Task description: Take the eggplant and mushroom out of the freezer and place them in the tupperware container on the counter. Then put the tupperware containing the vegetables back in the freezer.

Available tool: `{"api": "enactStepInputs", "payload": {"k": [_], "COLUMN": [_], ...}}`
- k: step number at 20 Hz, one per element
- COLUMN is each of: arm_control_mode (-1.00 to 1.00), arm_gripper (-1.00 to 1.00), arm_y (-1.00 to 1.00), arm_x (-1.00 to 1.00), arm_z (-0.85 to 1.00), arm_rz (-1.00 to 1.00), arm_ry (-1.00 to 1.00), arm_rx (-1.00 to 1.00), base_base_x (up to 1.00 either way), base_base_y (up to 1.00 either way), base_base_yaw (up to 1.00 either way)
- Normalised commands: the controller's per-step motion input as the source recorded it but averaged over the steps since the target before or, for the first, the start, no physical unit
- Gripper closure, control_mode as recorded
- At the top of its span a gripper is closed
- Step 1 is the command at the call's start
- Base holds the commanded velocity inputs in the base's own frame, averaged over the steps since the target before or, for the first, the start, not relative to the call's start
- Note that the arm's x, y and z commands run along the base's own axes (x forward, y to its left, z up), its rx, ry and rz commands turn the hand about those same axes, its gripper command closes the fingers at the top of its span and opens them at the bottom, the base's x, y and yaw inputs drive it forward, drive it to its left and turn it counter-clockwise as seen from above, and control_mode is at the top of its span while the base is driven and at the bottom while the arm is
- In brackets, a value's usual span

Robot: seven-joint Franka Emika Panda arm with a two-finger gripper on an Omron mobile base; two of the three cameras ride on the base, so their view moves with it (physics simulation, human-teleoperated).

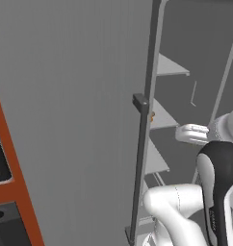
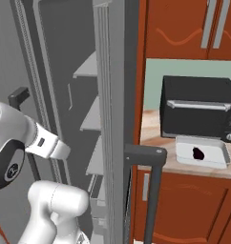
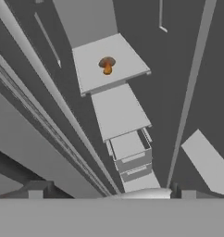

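My tool (image 3: 111,196) stands spread as wide as it goes and has hold of nothing; in the hand view its two dark tips sit at the bottom, far apart, with bare air between them. It points into the open freezer (image 1: 195,96), whose grey door (image 1: 75,120) swings out to my left with its long dark bar handle (image 1: 139,168) running down the edge.

The mushroom (image 3: 107,65), brown cap and orange-tan stem, lies on its side on a light grey shelf (image 3: 109,62) inside the freezer, well apart from my tool. In the left base view just a small orange speck of it (image 1: 152,115) peeks past the door's edge. Below that shelf sits another flat shelf (image 3: 119,111), and lower still a stack of drawer-like bins (image 3: 130,155).

In the right base view the eggplant (image 2: 198,153) shows as a small dark shape lying in the tupperware container (image 2: 203,152), a shallow whitish tray on the marbled tabletop (image 2: 151,128). The tray rests just in front of the black toaster oven (image 2: 198,107). Orange-brown cabinets (image 2: 184,205) with silver handles stand under the tabletop, and more hang above it.

My white arm (image 1: 195,134) reaches into the freezer opening at the height of the middle shelves.
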Motion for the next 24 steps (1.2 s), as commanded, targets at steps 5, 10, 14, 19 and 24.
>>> {"api": "enactStepInputs", "payload": {"k": [5,10,14,19,24], "arm_control_mode": [1.0,-1.0,-1.0,-1.0,-1.0], "arm_gripper": [-1.0,-1.0,-1.0,-1.0,-1.0], "arm_y": [0.0,-0.44,-0.42,0.01,0.0], "arm_x": [0.0,0.37,0.85,1.0,1.0], "arm_z": [0.0,0.0,0.0,-0.14,-0.23], "arm_rz": [0.0,0.01,0.0,0.0,0.0], "arm_ry": [0.0,0.01,0.02,0.03,0.03], "arm_rx": [0.0,0.0,0.0,0.0,0.0], "base_base_x": [0.79,0.03,0.0,0.0,0.0], "base_base_y": [-0.06,-0.06,0.0,0.0,0.0], "base_base_yaw": [0.0,0.0,0.0,0.0,0.0]}}
